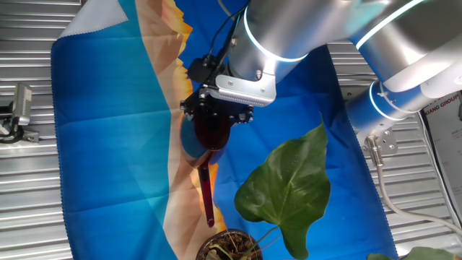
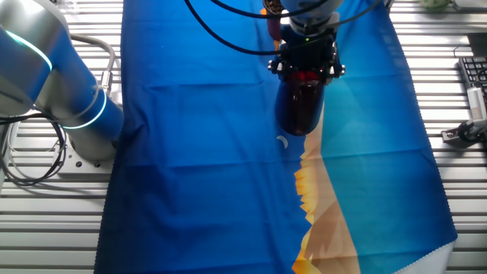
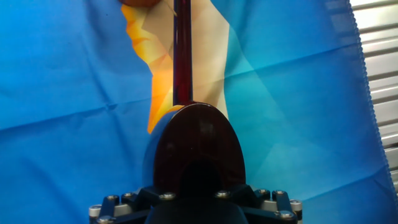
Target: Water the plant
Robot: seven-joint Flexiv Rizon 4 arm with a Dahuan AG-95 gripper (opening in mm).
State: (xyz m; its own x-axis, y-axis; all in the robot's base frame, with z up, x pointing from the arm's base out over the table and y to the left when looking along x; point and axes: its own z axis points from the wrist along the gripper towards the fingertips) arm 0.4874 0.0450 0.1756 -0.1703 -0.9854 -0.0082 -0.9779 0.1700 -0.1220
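Observation:
The plant point(image 1: 289, 189) stands at the lower right of one fixed view, with a large heart-shaped green leaf over a small round pot of dark soil point(image 1: 229, 246). My gripper point(image 1: 216, 114) is shut on the dark red translucent watering can point(image 1: 211, 133) and holds it above the cloth. Its long spout point(image 1: 208, 195) points down toward the pot, with the tip just above the pot's rim. The other fixed view shows the can point(image 2: 302, 105) under the gripper point(image 2: 307, 67); the plant is out of that view. In the hand view the can's body point(image 3: 195, 146) and spout point(image 3: 181, 50) fill the middle.
A blue cloth with an orange and tan pattern point(image 1: 115, 144) covers the slatted metal table. The arm's base point(image 2: 68, 91) stands at the left of the other fixed view. A small metal fixture point(image 1: 18, 115) sits at the table's left edge.

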